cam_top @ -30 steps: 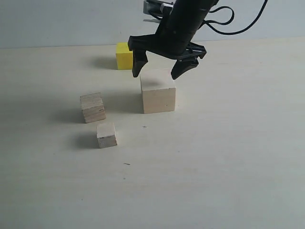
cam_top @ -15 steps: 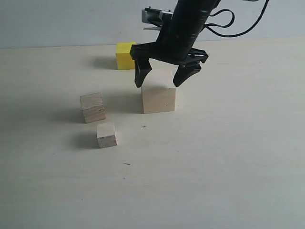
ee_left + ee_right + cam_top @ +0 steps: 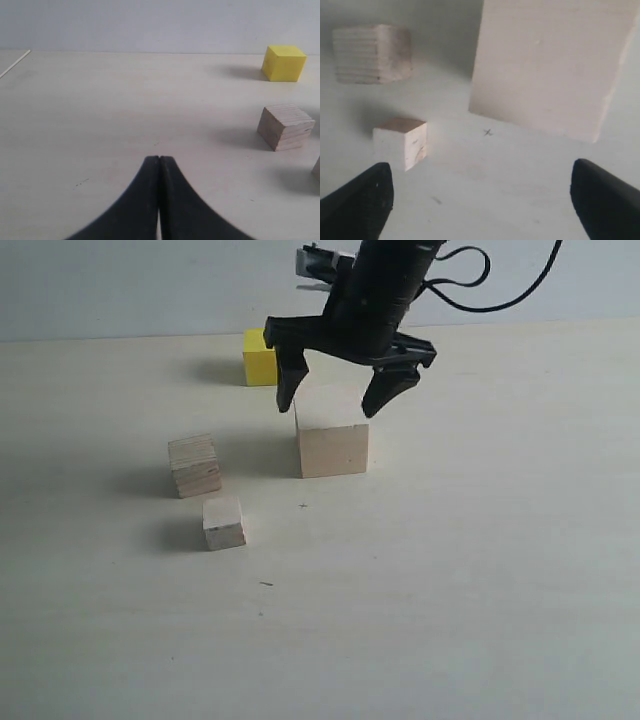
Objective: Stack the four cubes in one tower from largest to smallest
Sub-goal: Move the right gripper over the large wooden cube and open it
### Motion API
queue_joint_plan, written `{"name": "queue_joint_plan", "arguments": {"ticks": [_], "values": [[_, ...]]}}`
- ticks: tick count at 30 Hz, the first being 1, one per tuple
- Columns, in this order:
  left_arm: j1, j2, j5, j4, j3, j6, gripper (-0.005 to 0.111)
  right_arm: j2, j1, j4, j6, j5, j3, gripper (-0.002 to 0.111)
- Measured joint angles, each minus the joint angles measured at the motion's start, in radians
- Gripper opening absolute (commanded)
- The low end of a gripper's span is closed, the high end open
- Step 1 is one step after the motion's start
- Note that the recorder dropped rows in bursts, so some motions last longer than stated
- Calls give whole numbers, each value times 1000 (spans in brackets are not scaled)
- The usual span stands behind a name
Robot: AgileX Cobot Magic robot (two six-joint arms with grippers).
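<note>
**Ann:** Look at your right fingers [image 3: 291,380]. They hang over the big pale cube [image 3: 332,445], which sits near the middle of the worktop [image 3: 470,580].

**Ben:** Yes, and they are spread wide. One tip is on each side of the cube's top. You are holding nothing with them. I cannot tell if a tip touches the cube.

**Ann:** From your right wrist camera, the big cube is far ahead, off toward the right tip. There is more room on the left than on the right.

**Ben:** Now your left fingers [image 3: 150,200]. They are pressed tight together, with nothing between them. They hang over a bare part of the worktop. You cannot see them from the outside camera.

**Ann:** Where are your other cubes?

**Ben:** The yellow cube [image 3: 260,358] is behind the big one and a bit to the left, close to the wall [image 3: 120,285]. It stands apart from the big cube.

**Ann:** The striped wood cube [image 3: 195,466] is to the left of the big cube, with a gap between them.

**Ben:** And the smallest cube [image 3: 224,523] is just in front of the striped one, a little to the right. They are near each other but not touching.

**Ann:** So all four of your cubes sit flat on the worktop. None is on top of another. You have no tower yet.
</note>
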Motion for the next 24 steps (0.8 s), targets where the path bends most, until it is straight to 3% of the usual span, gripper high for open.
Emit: {"name": "queue_joint_plan", "arguments": {"ticks": [5, 9, 24], "values": [[0, 0, 0, 0, 0, 0, 0, 0, 54, -167, 98, 2, -109, 89], [0, 0, 0, 0, 0, 0, 0, 17, 77, -179, 164, 2, -183, 89], [-6, 0, 0, 0, 0, 0, 0, 126, 77, -284, 208, 2, -200, 89]]}}
